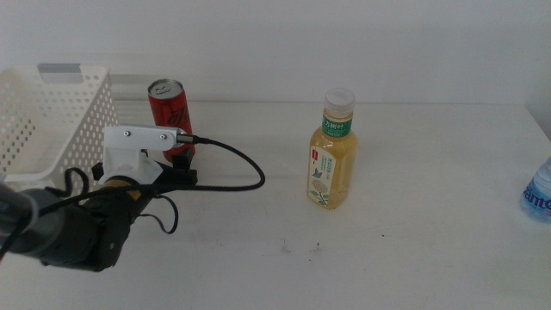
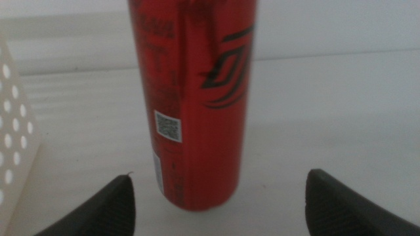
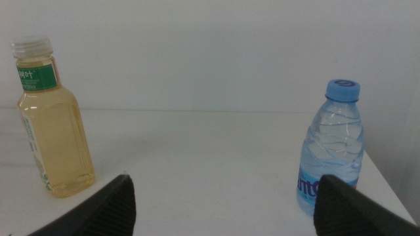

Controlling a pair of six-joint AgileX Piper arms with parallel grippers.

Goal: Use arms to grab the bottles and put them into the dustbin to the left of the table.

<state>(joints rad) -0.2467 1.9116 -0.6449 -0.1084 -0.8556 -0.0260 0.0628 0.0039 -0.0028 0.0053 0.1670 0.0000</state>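
Red can [image 1: 169, 110] half hidden in the middle view, lower body behind the left gripper [image 1: 176, 164] and its white housing; top rim cut off in the left wrist view, print soft and the small code patch unreadable. Water bottle [image 1: 537, 191] cropped by the middle view's right edge (only a sliver of blue label showing), base lost behind a jaw tip in the right wrist view. Dustbin [image 1: 52, 112] cut by the left edge, 1 corner visible; tea bottle [image 1: 332, 155] label text too small to read.
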